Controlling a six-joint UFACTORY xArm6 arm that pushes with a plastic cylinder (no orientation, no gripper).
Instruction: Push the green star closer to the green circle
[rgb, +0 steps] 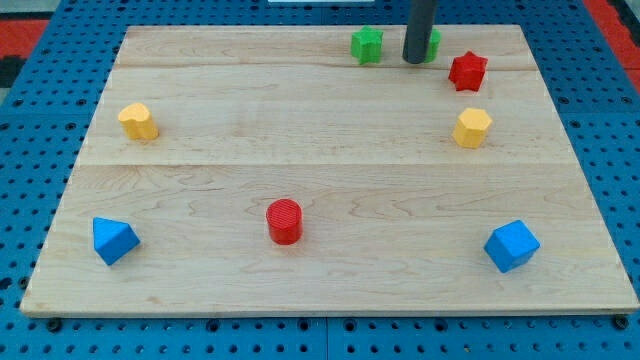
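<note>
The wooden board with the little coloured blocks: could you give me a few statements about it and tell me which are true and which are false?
1. My tip is at the view's top, between two green blocks. True: the green star is on its left, and another green block, partly hidden behind the rod, on its right.
2. The red cylinder stands beside the red star. False: the cylinder is low in the middle, the star at the upper right.
3. There are two yellow blocks, one on each side. True: one yellow block at the left, one at the right.
4. Both blue blocks sit near the view's top. False: the blue blocks and sit near the bottom corners.
</note>
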